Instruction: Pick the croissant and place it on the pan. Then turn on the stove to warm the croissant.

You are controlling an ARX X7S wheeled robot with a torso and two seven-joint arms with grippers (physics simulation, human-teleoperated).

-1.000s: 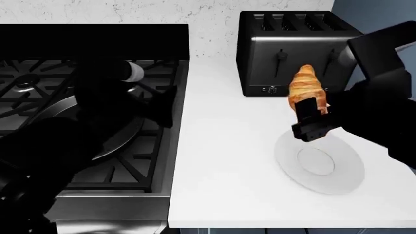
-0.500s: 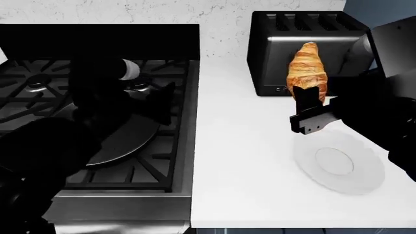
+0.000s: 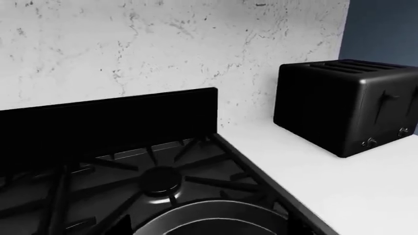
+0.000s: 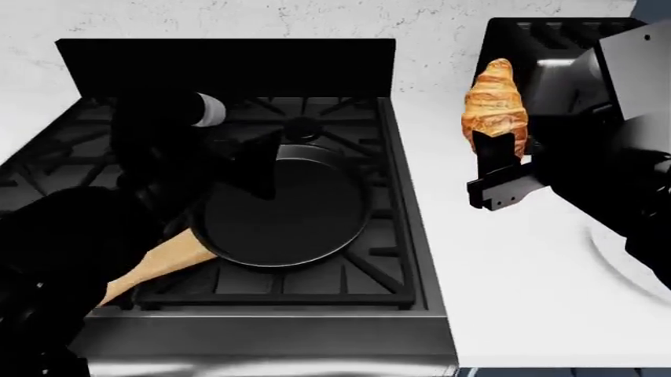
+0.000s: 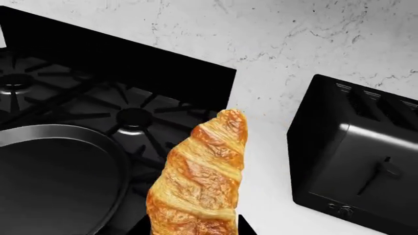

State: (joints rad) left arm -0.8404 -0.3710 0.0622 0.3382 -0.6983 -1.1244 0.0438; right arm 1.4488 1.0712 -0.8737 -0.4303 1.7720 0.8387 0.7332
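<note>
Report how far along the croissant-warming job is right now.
Done: the croissant is picked up, held upright in the right gripper above the white counter.
In hand: carrying it toward the pan, which sits empty on the stove.
Left: setting the croissant on the pan, then turning on the stove; its knobs are out of view.

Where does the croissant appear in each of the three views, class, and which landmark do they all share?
Head view: croissant upper right, upright in the right pincer.
Right wrist view: bottom centre, beside the pan.
Left wrist view: not in it.
Shared landmark: the toaster.
</note>
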